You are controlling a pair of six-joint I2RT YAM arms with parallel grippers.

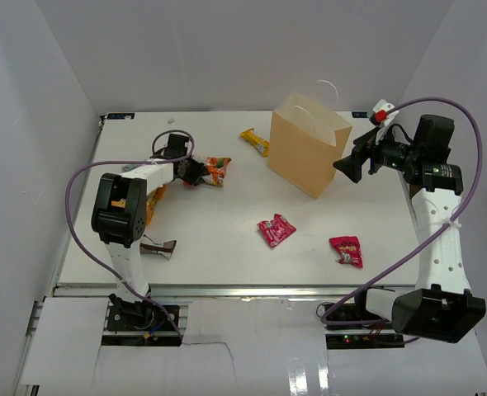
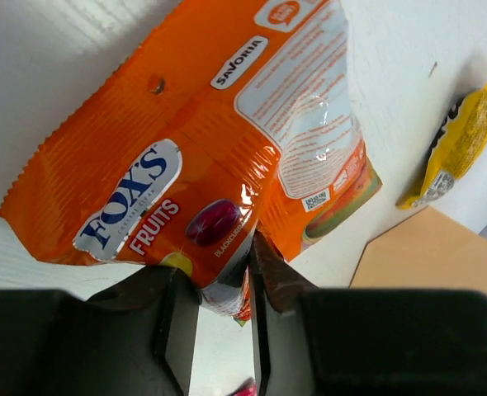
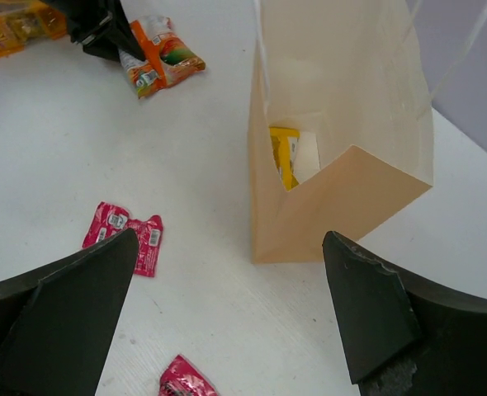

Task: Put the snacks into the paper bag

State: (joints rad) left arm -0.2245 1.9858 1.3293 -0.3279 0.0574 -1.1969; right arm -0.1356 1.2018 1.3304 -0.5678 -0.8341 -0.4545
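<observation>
An orange foil snack packet (image 1: 218, 171) (image 2: 202, 140) lies at the back left of the table. My left gripper (image 1: 196, 172) (image 2: 224, 289) is closing on the middle of one side, which sits between the two fingers. The tan paper bag (image 1: 308, 144) (image 3: 342, 124) stands upright and open at the back, with a yellow packet (image 3: 285, 155) inside it. My right gripper (image 1: 348, 167) (image 3: 231, 238) hovers just right of the bag, open and holding nothing. Two red-pink packets (image 1: 276, 230) (image 1: 346, 250) lie in front of the bag.
A yellow bar (image 1: 255, 141) (image 2: 462, 140) lies left of the bag. A brown-and-white packet (image 1: 158, 247) and an orange-yellow one (image 1: 153, 202) lie beside the left arm. White walls close off the back and sides.
</observation>
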